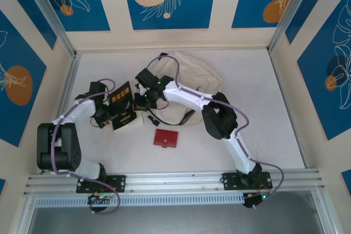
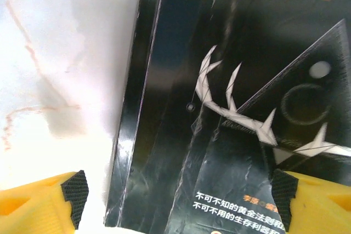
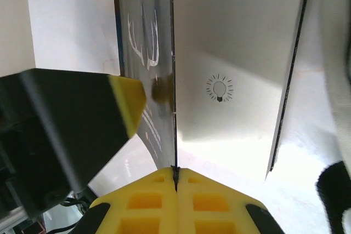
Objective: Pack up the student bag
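The student bag (image 1: pixel 189 72), cream with black straps, lies at the back centre of the table. In front of it to the left lies a black book (image 1: pixel 123 105) with gold and white print. My right gripper (image 1: pixel 143 101) is shut on the thin edge of the book's cover (image 3: pixel 145 36), pinched between the yellow fingertips (image 3: pixel 175 175); the white inner page (image 3: pixel 236 53) shows a lightbulb mark. My left gripper (image 2: pixel 178 204) hovers open over the book (image 2: pixel 230 108), one finger (image 2: pixel 38 206) off the spine side and the other finger (image 2: pixel 318 201) over the cover.
A small red wallet-like case (image 1: pixel 166 138) lies on the white tabletop in front of the book. A black strap (image 1: pixel 184 119) trails from the bag toward it. Panel walls close the table at the back and both sides.
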Robot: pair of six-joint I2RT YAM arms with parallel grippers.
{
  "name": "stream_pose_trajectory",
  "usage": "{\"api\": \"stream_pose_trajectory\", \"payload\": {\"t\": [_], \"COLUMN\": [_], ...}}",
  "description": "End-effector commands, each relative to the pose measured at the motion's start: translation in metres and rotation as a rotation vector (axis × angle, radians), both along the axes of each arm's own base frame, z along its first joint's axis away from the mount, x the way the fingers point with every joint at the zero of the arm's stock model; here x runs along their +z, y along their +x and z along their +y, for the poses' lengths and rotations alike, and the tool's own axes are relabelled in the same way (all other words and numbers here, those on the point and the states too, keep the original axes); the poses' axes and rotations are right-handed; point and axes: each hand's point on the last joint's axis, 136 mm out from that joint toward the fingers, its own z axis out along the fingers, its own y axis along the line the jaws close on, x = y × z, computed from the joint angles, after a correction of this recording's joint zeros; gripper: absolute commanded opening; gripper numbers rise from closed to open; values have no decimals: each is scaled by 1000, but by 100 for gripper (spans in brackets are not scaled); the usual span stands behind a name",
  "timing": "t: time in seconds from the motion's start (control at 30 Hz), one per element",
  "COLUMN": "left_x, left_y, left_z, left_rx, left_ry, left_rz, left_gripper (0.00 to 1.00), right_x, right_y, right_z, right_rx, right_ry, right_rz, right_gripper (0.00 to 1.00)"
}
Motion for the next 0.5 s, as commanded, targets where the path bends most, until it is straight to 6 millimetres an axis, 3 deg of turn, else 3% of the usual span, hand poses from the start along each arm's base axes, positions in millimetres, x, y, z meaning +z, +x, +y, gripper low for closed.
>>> {"api": "stream_pose_trajectory", "payload": {"t": [0.0, 0.3, 0.47], "left_x": [5, -3, -6], "left_y": [4, 8, 10], "left_z": [-14, -33, -41], "left_rx": [-7, 11, 26], "left_ry": [-91, -280, -366], "left_rz": [-21, -48, -61], "left_gripper": [90, 100, 100], "right_x": [20, 22, 28], "right_y": [11, 20, 24], "right_z": [-16, -31, -33], "right_rx": [-24, -58, -59], "right_ry": [14, 28, 58], "right_rz": [-48, -44, -37], "right_gripper": [0, 0, 0]}}
